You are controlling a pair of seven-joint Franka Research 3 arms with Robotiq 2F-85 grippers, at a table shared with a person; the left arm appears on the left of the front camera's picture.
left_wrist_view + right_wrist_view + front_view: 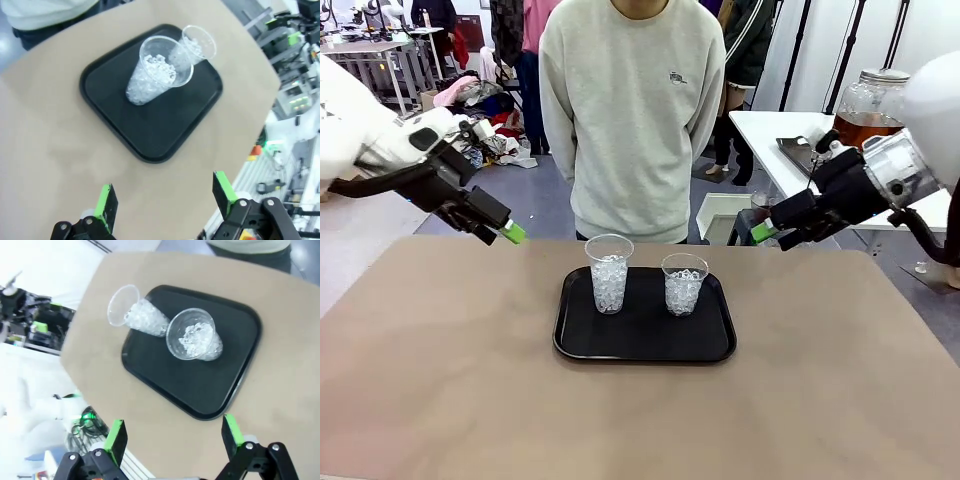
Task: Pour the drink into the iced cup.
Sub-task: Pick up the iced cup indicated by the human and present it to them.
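Iced cups (609, 275) (683, 285) stand on a black tray (645, 345); left gripper (515, 233) and right gripper (760, 232) hang open (both empty). Best to pour slowly, centred over a rim.

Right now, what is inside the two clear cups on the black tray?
Both the taller cup and the shorter cup on the tray hold white ice cubes, with no amber liquid among them. The ice hides whatever lies at each cup's very bottom.
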